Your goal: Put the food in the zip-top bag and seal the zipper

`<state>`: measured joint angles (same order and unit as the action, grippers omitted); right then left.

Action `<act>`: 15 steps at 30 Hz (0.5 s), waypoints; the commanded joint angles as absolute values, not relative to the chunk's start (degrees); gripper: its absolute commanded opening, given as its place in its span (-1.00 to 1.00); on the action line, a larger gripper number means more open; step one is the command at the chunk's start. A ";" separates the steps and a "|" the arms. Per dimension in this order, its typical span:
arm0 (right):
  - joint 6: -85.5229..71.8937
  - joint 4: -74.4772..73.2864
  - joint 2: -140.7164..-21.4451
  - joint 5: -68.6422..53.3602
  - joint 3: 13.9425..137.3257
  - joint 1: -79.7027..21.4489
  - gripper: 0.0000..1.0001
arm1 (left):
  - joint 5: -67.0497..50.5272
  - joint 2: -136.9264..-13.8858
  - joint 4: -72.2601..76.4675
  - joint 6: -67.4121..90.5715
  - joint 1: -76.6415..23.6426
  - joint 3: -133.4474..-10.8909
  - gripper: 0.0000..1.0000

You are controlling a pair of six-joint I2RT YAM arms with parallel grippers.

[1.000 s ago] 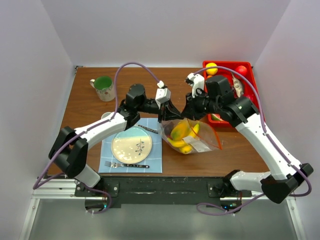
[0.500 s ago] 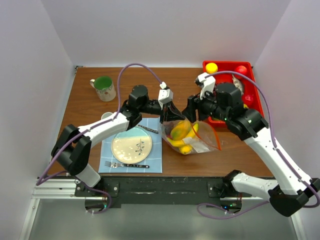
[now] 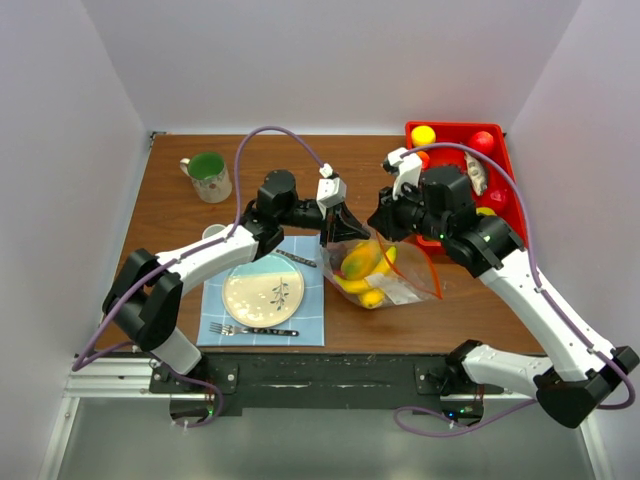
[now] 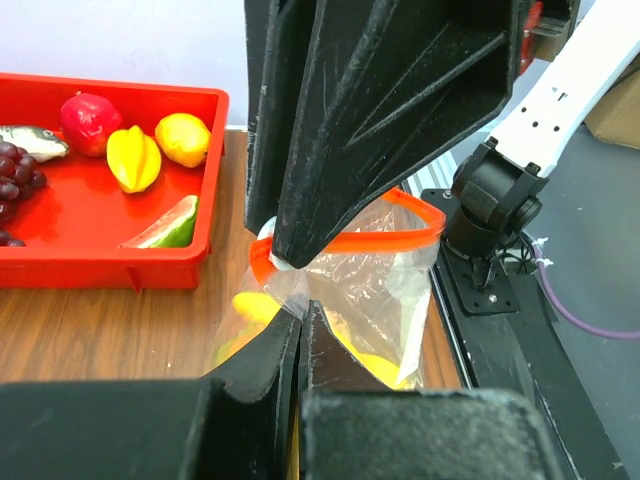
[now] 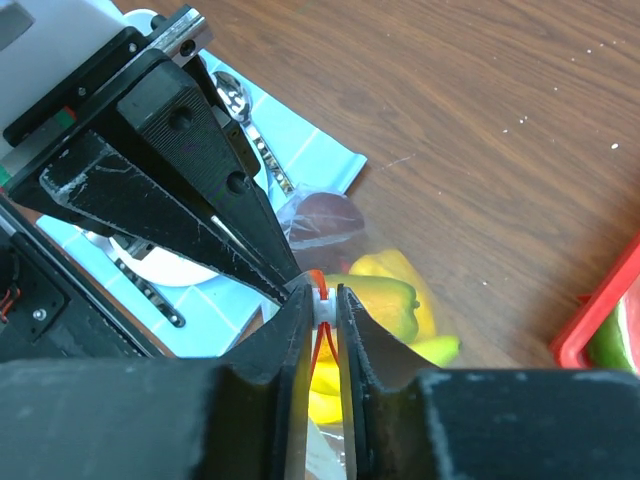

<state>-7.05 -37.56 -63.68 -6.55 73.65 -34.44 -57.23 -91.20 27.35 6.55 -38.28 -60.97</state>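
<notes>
The clear zip-top bag (image 3: pixel 385 275) stands on the table with yellow food (image 3: pixel 362 268) inside. My left gripper (image 3: pixel 334 234) is shut on the bag's left top corner (image 4: pixel 300 318). My right gripper (image 3: pixel 374 226) is shut on the white slider of the orange-red zipper (image 5: pixel 322 296), right against the left fingertips (image 5: pixel 270 262). The zipper strip (image 4: pixel 385 238) loops open toward the bag's far end. A yellow-green pepper (image 5: pixel 385 300) shows through the bag. More food lies in the red tray (image 4: pixel 100 262): a red fruit (image 4: pixel 88 115), a starfruit (image 4: pixel 133 160), a lemon (image 4: pixel 184 138), grapes (image 4: pixel 15 182).
A plate (image 3: pixel 262 290) and a fork (image 3: pixel 250 330) lie on a blue napkin (image 3: pixel 310 320) left of the bag. A green mug (image 3: pixel 208 175) stands at the back left. The red tray (image 3: pixel 510 205) is at the back right. A watermelon slice (image 4: pixel 165 225) lies in it.
My right gripper has stayed at the zipper slider beside my left gripper. My left gripper has kept its hold on the bag.
</notes>
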 commanded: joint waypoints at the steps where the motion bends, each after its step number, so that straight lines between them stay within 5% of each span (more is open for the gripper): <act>1: -6.50 -35.77 -62.75 -5.80 74.18 -34.54 -0.75 | -57.22 -90.97 28.56 5.98 -38.41 -63.02 -1.00; 6: -6.50 -35.68 -62.40 -7.20 74.18 -34.54 -0.88 | -56.87 -90.79 28.21 6.07 -38.41 -63.28 -0.97; 10: -6.24 -35.77 -62.58 -7.47 74.36 -34.63 -0.93 | -56.95 -90.97 27.77 5.98 -38.32 -63.54 -0.49; 15: -6.06 -35.77 -62.75 -7.65 74.36 -34.54 -0.96 | -57.04 -90.97 27.95 5.89 -38.32 -63.72 -0.25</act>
<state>-6.94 -37.60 -63.68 -7.03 73.65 -34.46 -56.77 -91.20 26.57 6.42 -38.28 -61.30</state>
